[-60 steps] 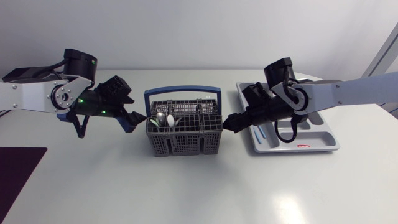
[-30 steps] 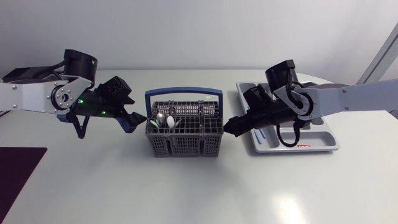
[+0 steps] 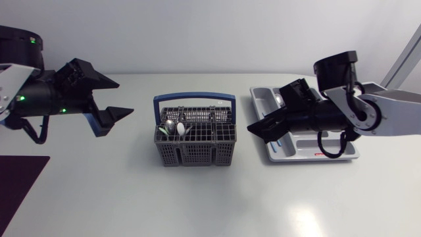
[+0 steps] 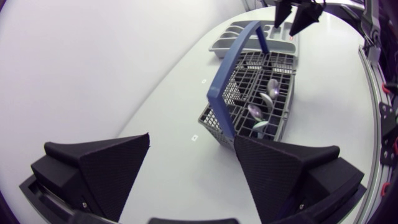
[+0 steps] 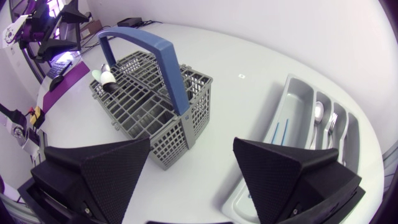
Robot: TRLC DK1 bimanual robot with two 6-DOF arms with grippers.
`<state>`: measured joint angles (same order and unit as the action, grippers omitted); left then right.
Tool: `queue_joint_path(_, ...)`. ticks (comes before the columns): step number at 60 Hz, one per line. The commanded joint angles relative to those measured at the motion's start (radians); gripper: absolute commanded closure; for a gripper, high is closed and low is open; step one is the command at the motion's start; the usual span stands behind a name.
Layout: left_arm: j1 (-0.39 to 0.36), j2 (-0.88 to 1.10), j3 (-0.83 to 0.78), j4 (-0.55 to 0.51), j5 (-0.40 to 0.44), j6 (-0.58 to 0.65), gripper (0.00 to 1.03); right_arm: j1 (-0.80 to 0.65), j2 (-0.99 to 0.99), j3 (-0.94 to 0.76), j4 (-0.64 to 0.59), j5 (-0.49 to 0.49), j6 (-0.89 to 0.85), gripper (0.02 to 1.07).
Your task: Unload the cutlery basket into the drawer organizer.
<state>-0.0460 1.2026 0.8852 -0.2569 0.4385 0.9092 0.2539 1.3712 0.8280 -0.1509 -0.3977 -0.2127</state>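
Note:
The grey cutlery basket (image 3: 195,141) with a blue handle (image 3: 194,99) stands mid-table. A few spoons (image 3: 172,126) rest in its left compartments. To its right lies the grey drawer organizer (image 3: 351,157). My left gripper (image 3: 125,97) hangs open and empty, well left of the basket. Open and empty too, my right gripper (image 3: 258,131) hovers over the organizer's left edge, pointing at the basket. In the left wrist view the basket (image 4: 249,81) and its spoons (image 4: 264,106) lie ahead of the open fingers (image 4: 112,168). The right wrist view shows the basket (image 5: 149,106) and the organizer (image 5: 298,124), which holds a spoon (image 5: 318,112) and a fork (image 5: 329,124).
A dark purple mat (image 3: 16,181) lies at the table's front left corner. Thin blue sticks (image 5: 280,130) lie in one organizer slot, and a small red item (image 3: 322,155) at its front rim. Bare tabletop stretches in front of the basket.
My left arm has pulled back to the left, away from the basket. My right arm has drawn back to the right over the organizer, and its jaws stand a little wider.

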Motion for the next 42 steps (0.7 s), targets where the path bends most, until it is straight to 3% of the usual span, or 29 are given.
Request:
queue_joint_path(1, -0.046, -0.080, -0.088, -0.004, 0.016, 0.134, 0.05, -0.001, -0.072, -0.053, -0.018, 0.000, -0.057, 0.07)
queue_joint_path(14, -0.198, -0.112, -0.172, -0.036, -0.007, 0.393, 0.06, 0.012, -0.208, -0.118, -0.061, -0.003, -0.148, 0.07)
queue_joint_path(27, -0.276, -0.069, -0.160, -0.062, -0.098, 0.553, 0.13, 0.067, -0.258, -0.182, -0.067, 0.011, -0.218, 0.07)
queue_joint_path(36, -0.321, -0.029, -0.147, -0.051, -0.170, 0.643, 0.28, 0.104, -0.264, -0.202, -0.062, 0.026, -0.226, 0.07)
queue_joint_path(42, -0.331, 0.008, -0.112, -0.051, -0.196, 0.698, 0.47, 0.120, -0.265, -0.210, -0.059, 0.037, -0.226, 0.07)
